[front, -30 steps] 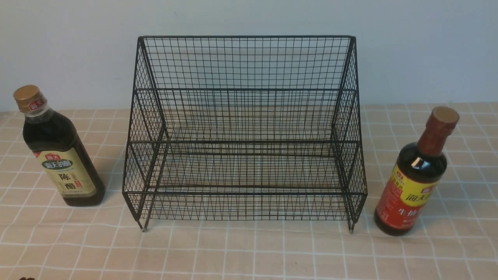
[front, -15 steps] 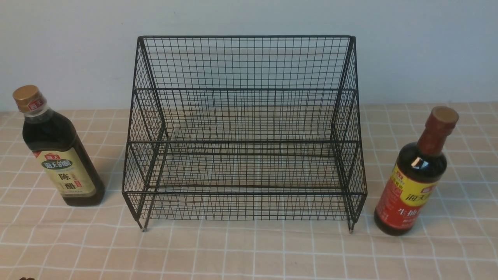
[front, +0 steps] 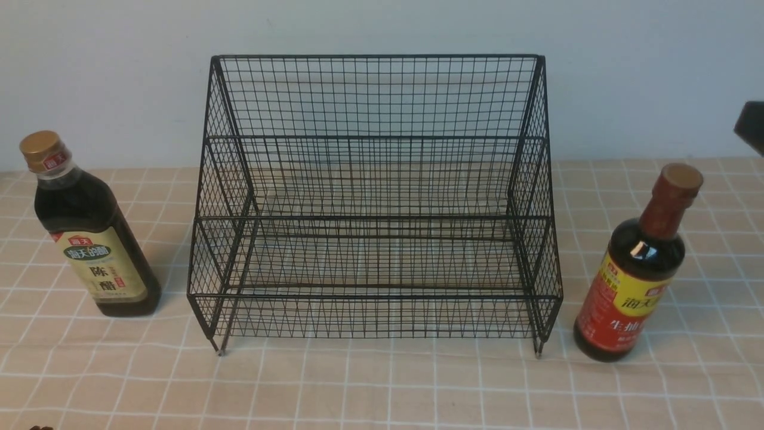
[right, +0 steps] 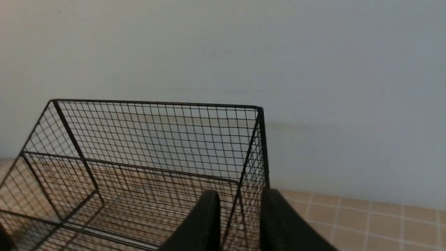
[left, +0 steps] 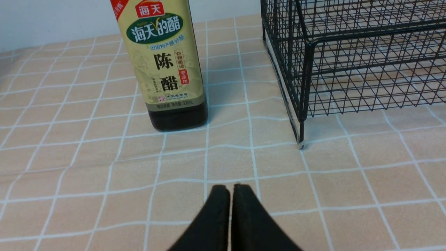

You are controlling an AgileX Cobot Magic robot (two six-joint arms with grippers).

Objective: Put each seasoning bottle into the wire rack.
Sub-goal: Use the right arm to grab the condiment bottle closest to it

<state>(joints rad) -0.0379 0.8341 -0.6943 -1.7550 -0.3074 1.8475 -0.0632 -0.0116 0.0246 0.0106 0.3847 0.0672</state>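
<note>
On my table [front: 465,388], on a checked cloth [front: 334,394], stand two bottles, left [front: 95,245] and right [front: 630,275], with the wire rack [front: 376,218] between them.

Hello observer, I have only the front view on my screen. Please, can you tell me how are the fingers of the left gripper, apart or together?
Observer: In the left wrist view, the left gripper has its fingers shut, with nothing between them.
Operator: Thank you. And the right gripper, are its fingers also shut?
Observer: No, the right wrist view shows the right gripper with its fingers apart, and no bottle is between them.
Operator: Understood. Does the left wrist camera see some bottle?
Observer: Yes, it sees the bottle with the cream-green label; its gold cap is outside that picture.
</note>
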